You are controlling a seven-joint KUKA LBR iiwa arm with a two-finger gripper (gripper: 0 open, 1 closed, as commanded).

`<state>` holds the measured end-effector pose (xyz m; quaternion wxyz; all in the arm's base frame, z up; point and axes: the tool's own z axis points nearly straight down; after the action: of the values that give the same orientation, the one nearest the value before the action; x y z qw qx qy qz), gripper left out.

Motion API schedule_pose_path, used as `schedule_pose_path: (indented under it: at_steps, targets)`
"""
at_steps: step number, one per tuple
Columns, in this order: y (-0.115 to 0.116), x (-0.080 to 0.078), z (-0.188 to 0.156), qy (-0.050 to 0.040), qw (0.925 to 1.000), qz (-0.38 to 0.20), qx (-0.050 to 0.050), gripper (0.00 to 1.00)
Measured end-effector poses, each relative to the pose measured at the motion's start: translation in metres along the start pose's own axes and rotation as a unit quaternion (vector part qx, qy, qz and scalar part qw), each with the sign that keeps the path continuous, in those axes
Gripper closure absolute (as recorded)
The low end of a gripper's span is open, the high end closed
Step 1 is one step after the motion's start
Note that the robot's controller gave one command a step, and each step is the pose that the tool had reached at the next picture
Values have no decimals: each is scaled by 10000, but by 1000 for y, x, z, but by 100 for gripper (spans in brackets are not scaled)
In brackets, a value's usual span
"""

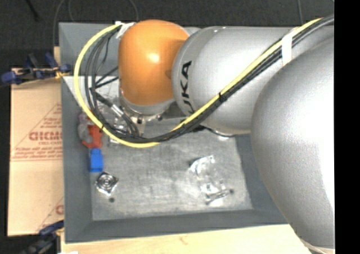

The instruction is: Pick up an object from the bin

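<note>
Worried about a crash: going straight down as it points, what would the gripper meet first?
Probably the grey metal bin's floor, or the red lumpy thing beside the gripper. The orange wrist cover hides the spot, so depth is unclear.

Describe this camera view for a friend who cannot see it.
A silver robot arm with an orange cover reaches from the right over the left of a grey bin. By it lie a red thing, a blue block and a shiny metal piece; a clear plastic piece lies farther right.
</note>
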<state>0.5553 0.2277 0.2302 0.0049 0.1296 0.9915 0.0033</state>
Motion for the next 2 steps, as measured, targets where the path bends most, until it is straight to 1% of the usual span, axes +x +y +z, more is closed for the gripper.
schedule_pose_path:
  at_steps: [1,2]
  targets:
    - [-28,58,81,80,9999,-42,76,100]
    - [-33,55,94,40,9993,-360,50,100]
